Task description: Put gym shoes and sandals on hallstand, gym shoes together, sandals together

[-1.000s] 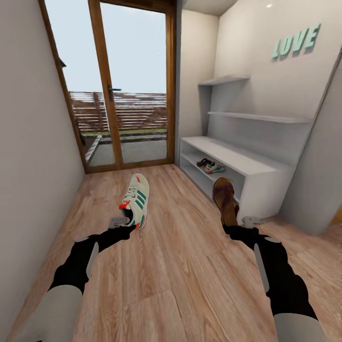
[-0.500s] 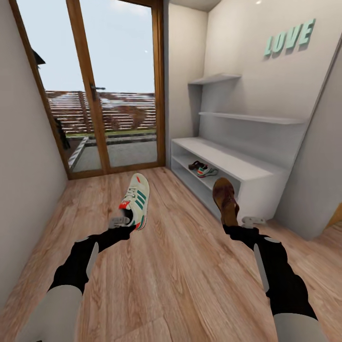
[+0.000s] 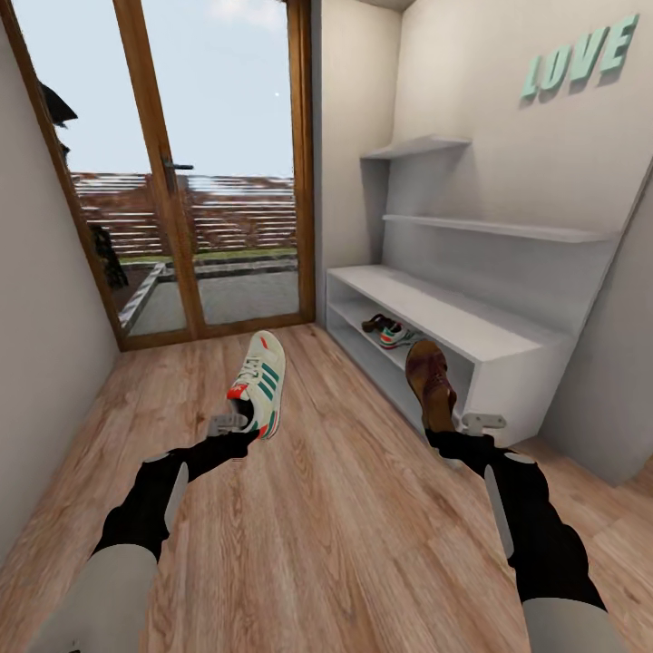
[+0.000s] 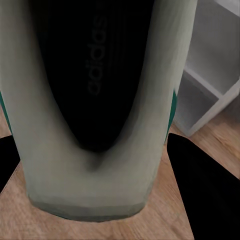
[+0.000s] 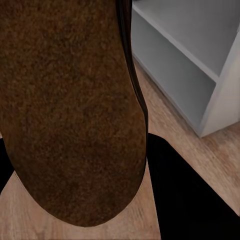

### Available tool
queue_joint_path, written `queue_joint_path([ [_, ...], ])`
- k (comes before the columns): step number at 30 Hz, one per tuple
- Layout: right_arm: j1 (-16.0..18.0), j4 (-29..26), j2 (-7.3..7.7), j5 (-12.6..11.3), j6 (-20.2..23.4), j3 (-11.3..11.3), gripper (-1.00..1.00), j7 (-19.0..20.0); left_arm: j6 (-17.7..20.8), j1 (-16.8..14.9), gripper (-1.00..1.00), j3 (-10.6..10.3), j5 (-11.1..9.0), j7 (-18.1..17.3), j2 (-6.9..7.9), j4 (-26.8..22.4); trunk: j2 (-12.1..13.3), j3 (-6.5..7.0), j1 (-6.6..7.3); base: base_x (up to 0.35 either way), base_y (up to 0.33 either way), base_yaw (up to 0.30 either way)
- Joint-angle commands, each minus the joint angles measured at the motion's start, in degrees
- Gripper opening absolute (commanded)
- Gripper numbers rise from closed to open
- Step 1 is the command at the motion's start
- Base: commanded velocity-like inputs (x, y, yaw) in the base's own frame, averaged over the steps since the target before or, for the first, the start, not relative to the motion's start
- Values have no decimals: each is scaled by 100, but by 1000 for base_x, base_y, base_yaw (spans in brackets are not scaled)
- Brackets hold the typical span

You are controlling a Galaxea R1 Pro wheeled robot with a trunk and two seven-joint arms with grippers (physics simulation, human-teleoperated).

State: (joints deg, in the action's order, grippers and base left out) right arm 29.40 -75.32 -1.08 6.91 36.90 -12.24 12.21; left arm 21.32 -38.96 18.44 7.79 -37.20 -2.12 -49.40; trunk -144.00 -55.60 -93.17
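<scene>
Since a second ago the whole head view has swung: the glass door now sits further left and the hallstand stands nearer, while both arms and their loads keep the same pose in the picture, so it is the camera that has travelled.

The corridor floor runs brown and planked up to the door. On the right, the light-grey hallstand reaches along the wall below the green LOVE letters, with two slab shelves above its low base. In its upper cubby lie a second sandal and a second gym shoe, close together.

The left gripper has its jaws clamped on the heel of a gym shoe, held off the floor with the toe pointing toward the door. The right gripper has its jaws clamped on a sandal, toe toward the hallstand's near end.
</scene>
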Motion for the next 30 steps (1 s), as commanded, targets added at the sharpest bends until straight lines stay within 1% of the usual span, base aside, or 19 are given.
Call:
queue_joint_path([
  [1,5,-9,-6,38,28,-15,-100,45,30,-6,-100,37,47,-59,-12,-12,-3,-6,-2,349,0,0],
  [10,6,-13,-6,36,28,-15,-100,45,30,-6,-100,37,47,-59,-8,-12,-3,-6,-2,349,6,0],
  [15,5,-11,-6,31,28,-15,-100,45,30,-6,-100,37,47,-59,-9,-15,-3,-6,-2,325,120,0],
  [21,5,-10,-6,30,28,-15,-100,45,30,-6,-100,37,47,-59,-8,-14,-3,-6,-2,247,226,-88],
  [25,5,-9,-6,30,28,-15,-100,45,30,-6,-100,37,47,-59,-10,-15,-3,-6,-2,132,315,-250],
  [30,5,-9,-6,30,28,-15,-100,45,30,-6,-100,37,47,-66,-12,-15,-3,-6,-2,27,342,-274],
])
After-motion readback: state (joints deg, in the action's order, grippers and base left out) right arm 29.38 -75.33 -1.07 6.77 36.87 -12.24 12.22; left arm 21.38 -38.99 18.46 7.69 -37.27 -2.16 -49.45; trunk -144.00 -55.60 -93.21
